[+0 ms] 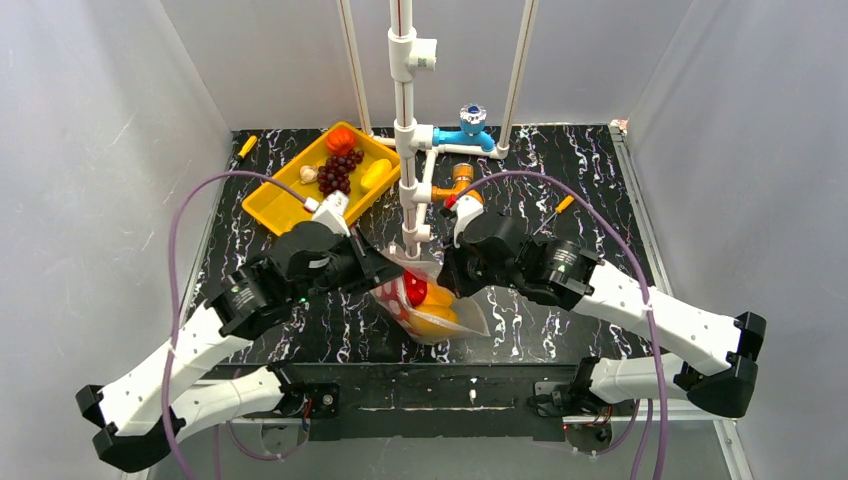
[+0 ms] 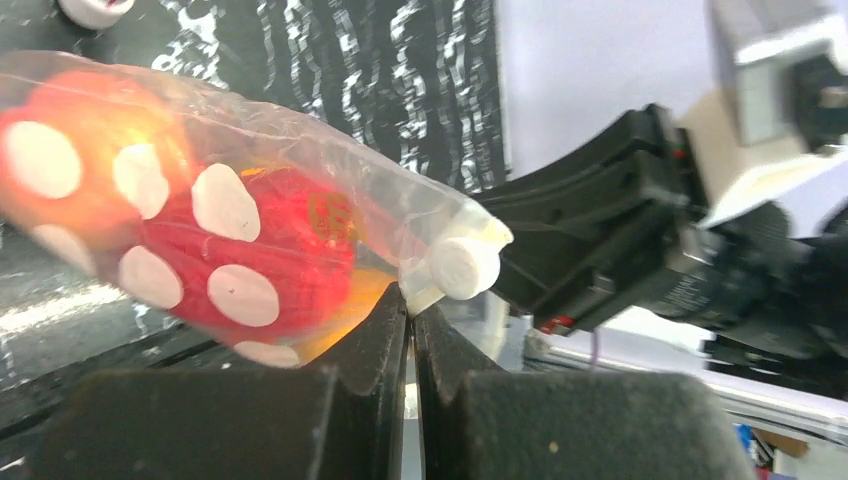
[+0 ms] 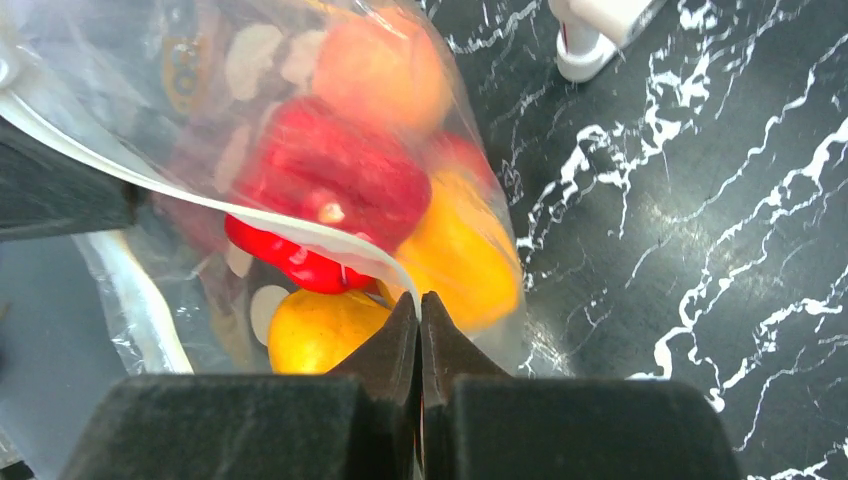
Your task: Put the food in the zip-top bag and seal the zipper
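Observation:
The zip-top bag (image 1: 432, 318), clear with white dots, hangs between both grippers at the table's near middle. It holds red food (image 1: 415, 292) and yellow-orange food (image 1: 436, 320). My left gripper (image 1: 385, 276) is shut on the bag's mouth edge (image 2: 412, 308), right beside a white slider (image 2: 465, 266). My right gripper (image 1: 446, 280) is shut on the zipper (image 3: 200, 196), pinching it at the fingertips (image 3: 420, 300). Through the bag (image 3: 300, 150) I see a red pepper (image 3: 330, 180) and yellow fruit (image 3: 315, 335). More food lies in the yellow tray (image 1: 272, 207): purple grapes (image 1: 338, 172), a red-orange fruit (image 1: 341, 139), white garlic (image 1: 309, 174).
A white pipe stand (image 1: 405, 130) rises just behind the bag, with a blue valve (image 1: 472, 125) and an orange valve (image 1: 462, 178) on it. Small orange-tipped tools lie at the back left (image 1: 246, 146) and the right (image 1: 565, 204). Grey walls enclose the table.

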